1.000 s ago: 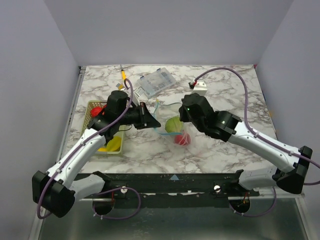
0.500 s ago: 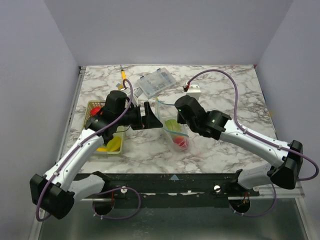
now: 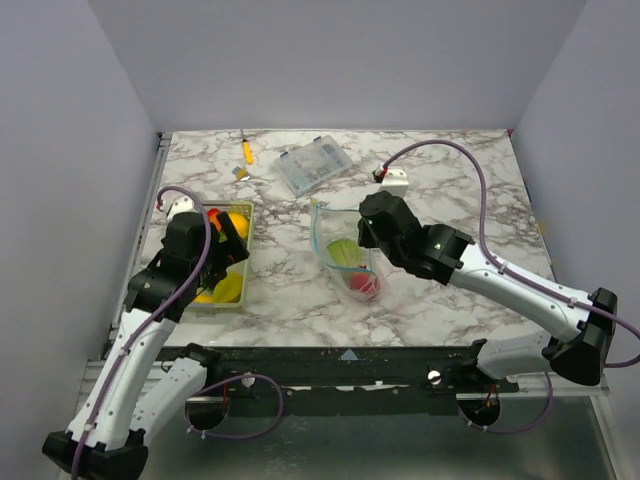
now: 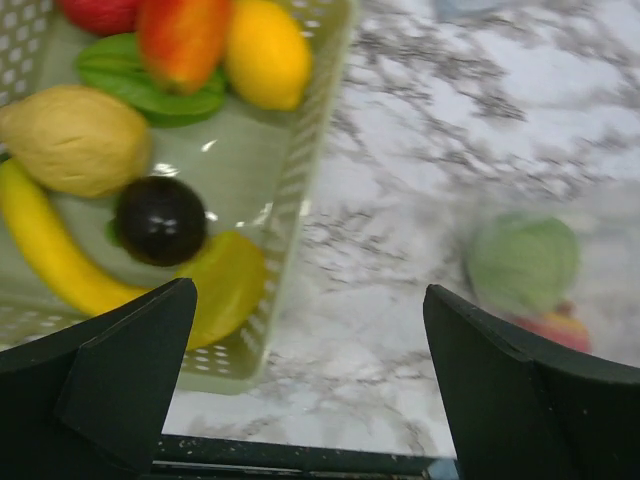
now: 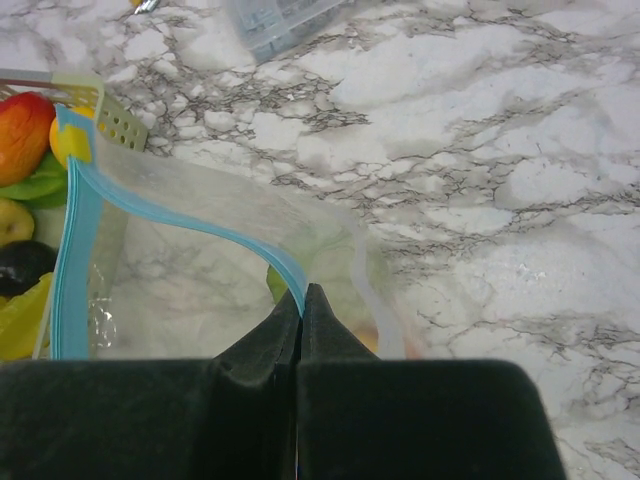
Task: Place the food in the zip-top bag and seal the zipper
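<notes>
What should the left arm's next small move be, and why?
Probably ease the open, empty left claw further over the basket and down onto the dark purple toy. It hovers at the basket's rim, other toys lie there unbagged, and the right claw pinches the zip-top bag at its blue zipper, holding the mouth open.
</notes>
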### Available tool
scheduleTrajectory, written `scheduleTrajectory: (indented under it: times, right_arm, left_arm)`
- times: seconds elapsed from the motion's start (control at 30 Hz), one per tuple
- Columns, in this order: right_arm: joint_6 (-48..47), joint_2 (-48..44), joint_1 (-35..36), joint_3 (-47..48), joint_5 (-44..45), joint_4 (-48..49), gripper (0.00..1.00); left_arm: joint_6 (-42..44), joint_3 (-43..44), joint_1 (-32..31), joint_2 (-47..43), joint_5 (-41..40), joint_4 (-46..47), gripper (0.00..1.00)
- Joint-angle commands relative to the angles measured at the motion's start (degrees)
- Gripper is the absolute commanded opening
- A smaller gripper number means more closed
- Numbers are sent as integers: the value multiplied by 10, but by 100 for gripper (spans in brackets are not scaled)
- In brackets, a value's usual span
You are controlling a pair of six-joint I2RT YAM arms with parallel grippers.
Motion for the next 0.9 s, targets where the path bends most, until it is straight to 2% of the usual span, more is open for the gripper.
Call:
scheduleTrajectory:
  times: [0.0, 0.1, 0.27, 0.43, 0.7, 0.77, 0.83, 0.87]
  right_arm:
    - [-11, -28, -4, -15, -1, 20, 1]
    - [-9, -40, -3, -22, 0, 20, 1]
    - [-8, -48, -4, -23, -8, 22, 1]
    - [-7, -46, -3, -19, -18, 26, 1]
    - [-7, -40, -3, -16, -22, 29, 1]
    - [-7, -40, -3, -15, -23, 29, 1]
    - [-8, -39, -3, -14, -24, 28, 1]
    - [-7, -39, -3, -14, -25, 29, 1]
  left_arm:
    - [-47, -40, 83, 61, -75, -52, 99]
    - [-61, -76, 158, 89, 2, -9, 99]
    - [-116, -104, 246, 157, 48, 15, 98]
    - [-148, -128, 267, 215, 85, 52, 93]
    - [-174, -142, 277, 277, 64, 96, 82]
    - [-175, -142, 279, 285, 51, 98, 74]
    - [-179, -144, 281, 284, 40, 98, 61]
    - [-180, -146, 281, 280, 36, 97, 52]
